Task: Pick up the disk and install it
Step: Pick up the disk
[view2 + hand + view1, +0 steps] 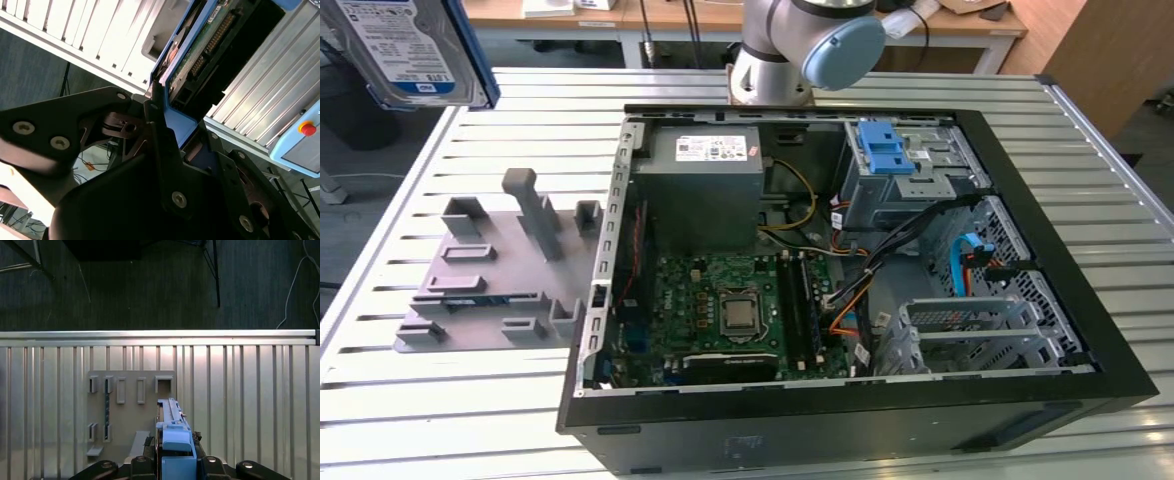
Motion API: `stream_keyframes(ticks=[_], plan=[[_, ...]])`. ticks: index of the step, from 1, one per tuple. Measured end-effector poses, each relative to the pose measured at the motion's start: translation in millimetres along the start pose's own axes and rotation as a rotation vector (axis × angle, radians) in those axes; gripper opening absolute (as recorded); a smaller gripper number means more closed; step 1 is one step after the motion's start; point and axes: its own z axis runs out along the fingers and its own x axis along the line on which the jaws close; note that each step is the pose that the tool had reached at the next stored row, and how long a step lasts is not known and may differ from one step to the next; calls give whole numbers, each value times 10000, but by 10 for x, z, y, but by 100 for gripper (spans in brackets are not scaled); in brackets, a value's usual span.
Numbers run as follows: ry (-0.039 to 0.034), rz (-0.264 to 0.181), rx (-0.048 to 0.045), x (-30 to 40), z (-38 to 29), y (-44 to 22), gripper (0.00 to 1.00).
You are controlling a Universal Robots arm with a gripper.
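Plainly, the fingers [159, 135] are closed on the disk [200, 55], pinching it by the blue plastic rail along its edge. The gripper [175, 452] carries it on edge, high above the table [454, 420]. In the first wrist view it hangs over the grey holder [130, 410] near one edge of the table, well apart from the open computer case [854, 400].

The hold looks narrow and sits on smooth plastic, so I judge the disk could slip or swing in the grip if the arm moves sharply.

The drive cage [927, 175], in the case's corner toward the exterior view's right, has loose cables [907, 250] just beside it. A tilted disk could snag them, or jam against the cage wall instead of sliding in.
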Motion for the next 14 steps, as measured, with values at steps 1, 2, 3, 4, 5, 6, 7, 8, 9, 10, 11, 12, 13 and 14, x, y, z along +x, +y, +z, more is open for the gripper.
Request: stream_keyframes(ticks=[1,2,3,4,5,6,7,8,9,10,11,12,13,14], plan=[[0,0,0,0,0,-7,36],[-1,0,1,0,0,-15,36],[0,-1,1,0,0,-23,36],[-1,0,0,-1,0,-31,36],[-1,0,1,-1,0,-40,36],[0,0,1,-1,0,-50,36],[-1,0,1,-1,0,-61,36],[-1,0,1,-1,0,-71,36],[0,0,1,-1,0,-81,36],[0,-1,0,-2,0,-91,36],[-1,-1,1,-2,0,-101,36],[0,0,0,-2,0,-111,36],[0,0,0,-2,-1,-120,36],[-1,0,0,-3,0,-129,36]])
